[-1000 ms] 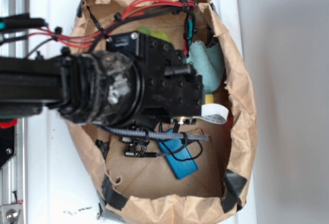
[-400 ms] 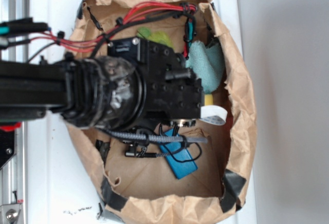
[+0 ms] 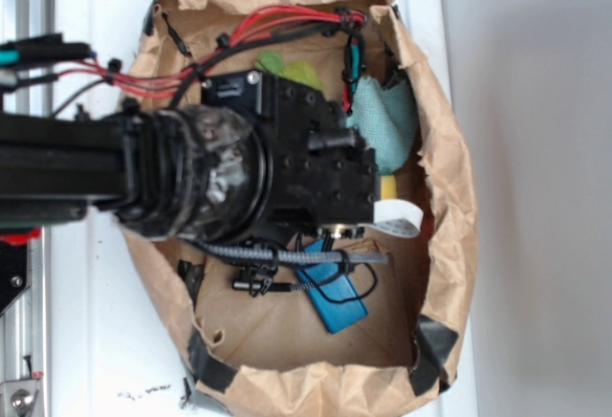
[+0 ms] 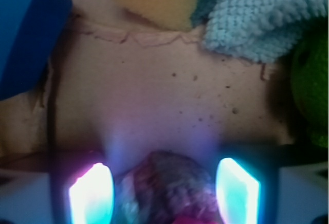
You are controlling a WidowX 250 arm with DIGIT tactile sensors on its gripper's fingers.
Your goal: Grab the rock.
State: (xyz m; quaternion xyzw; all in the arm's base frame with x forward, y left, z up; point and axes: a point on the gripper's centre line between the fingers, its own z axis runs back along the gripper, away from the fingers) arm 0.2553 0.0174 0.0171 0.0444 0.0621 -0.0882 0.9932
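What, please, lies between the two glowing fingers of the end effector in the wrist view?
The rock lies between the fingers of the end effector; the wrist view shows it.

The exterior camera looked straight down, from well above, on the crumpled brown paper bag (image 3: 449, 197). The wrist camera sat close to the bag floor, facing down at it. Both views shared the teal knitted cloth (image 3: 387, 125) (image 4: 257, 13) and flat blue block (image 3: 335, 302) (image 4: 25, 34).

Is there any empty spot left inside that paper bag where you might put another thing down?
Yes: bare paper floor below the blue block, toward the taped bottom rim. In the wrist view, open floor lies between the pincer and the teal cloth. The top is crowded with cloth, green plush and cables.
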